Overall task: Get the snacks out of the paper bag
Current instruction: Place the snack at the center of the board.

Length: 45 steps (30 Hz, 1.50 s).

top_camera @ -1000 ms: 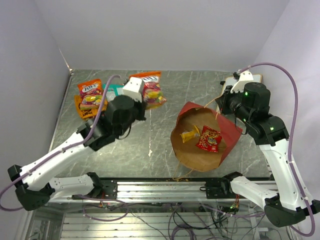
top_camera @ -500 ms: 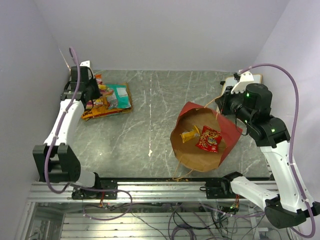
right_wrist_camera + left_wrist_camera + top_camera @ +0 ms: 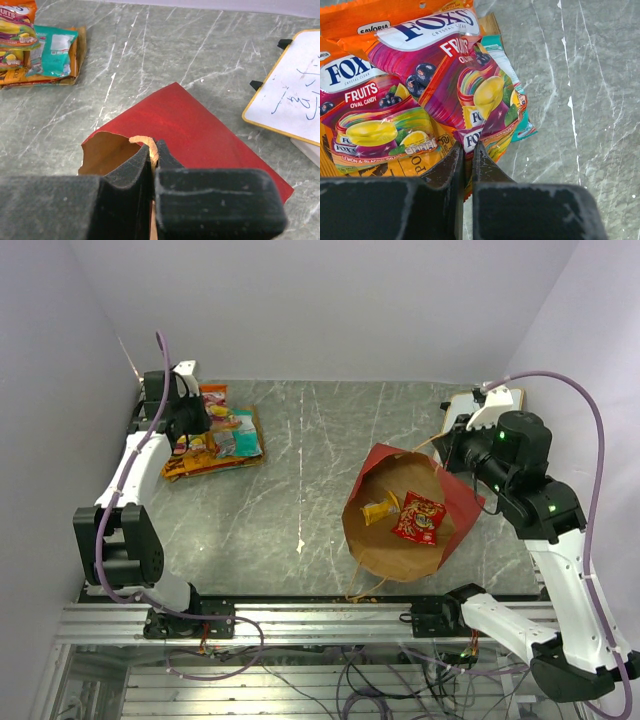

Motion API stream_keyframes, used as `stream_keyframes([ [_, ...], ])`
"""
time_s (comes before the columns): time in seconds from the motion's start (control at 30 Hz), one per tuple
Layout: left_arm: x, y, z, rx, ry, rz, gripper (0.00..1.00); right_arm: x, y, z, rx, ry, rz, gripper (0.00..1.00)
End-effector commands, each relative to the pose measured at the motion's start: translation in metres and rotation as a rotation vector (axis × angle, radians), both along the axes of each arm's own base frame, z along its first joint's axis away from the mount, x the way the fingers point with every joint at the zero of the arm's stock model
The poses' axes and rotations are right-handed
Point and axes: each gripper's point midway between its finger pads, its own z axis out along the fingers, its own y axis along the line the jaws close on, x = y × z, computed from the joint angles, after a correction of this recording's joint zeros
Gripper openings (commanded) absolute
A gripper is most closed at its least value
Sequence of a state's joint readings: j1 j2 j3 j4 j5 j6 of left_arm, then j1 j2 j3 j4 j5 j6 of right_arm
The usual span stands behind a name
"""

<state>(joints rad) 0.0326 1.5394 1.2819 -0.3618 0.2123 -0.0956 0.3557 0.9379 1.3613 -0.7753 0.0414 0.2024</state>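
1. The left gripper (image 3: 468, 150), at the upper left of the overhead view, had its jaws almost together, pinching the lower edge of a Fox's candy packet (image 3: 465, 75).
2. That packet overlapped a second Fox's packet (image 3: 367, 112), an orange chip bag (image 3: 395, 14) and a teal packet (image 3: 526, 129). The others were heaped together on the grey table (image 3: 310, 450).
3. The right gripper (image 3: 151, 147) was clamped tight on the tan handle (image 3: 141, 140) at the bag's rim, at the bag's upper right edge in the overhead view.
4. The paper bag (image 3: 462, 508) sat right of centre in the overhead view. It was red outside, and its mouth was open toward that camera so the brown inside showed.
5. Inside it lay a yellow packet (image 3: 380, 510) and a red packet (image 3: 418, 519), just beside each other.
6. A white board (image 3: 292, 95) lay at the upper right of the wrist view, beyond the bag and apart from it.
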Motion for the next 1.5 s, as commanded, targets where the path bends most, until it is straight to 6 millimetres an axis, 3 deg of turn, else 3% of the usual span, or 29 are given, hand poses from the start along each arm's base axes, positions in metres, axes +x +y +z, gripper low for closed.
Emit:
stream_keyframes([
  [0.0,0.009,-0.003,0.005,-0.02,-0.067,-0.062,0.07,-0.002,-0.004,0.004,-0.002,-0.026,-0.013,0.0],
  [0.5,0.011,0.015,-0.046,-0.061,0.064,-0.067,0.08,0.002,0.005,0.002,0.005,-0.016,0.024,0.0],
  [0.8,0.009,0.021,-0.063,-0.047,0.13,-0.03,0.25,0.002,0.004,0.003,0.001,-0.015,0.023,0.0],
  [1.1,0.007,0.033,-0.051,-0.006,0.138,0.03,0.42,0.004,0.007,0.001,0.004,-0.011,0.034,0.0],
  [1.23,0.006,0.034,-0.028,-0.023,0.092,0.068,0.54,0.004,0.008,0.0,0.006,-0.007,0.035,0.0],
  [1.4,-0.009,0.02,0.001,-0.126,0.028,0.091,0.64,0.003,0.008,-0.002,0.009,-0.005,0.035,0.0],
  [1.47,-0.021,0.01,0.012,-0.176,0.0,0.084,0.92,0.003,0.008,-0.003,0.011,-0.006,0.035,0.0],
])
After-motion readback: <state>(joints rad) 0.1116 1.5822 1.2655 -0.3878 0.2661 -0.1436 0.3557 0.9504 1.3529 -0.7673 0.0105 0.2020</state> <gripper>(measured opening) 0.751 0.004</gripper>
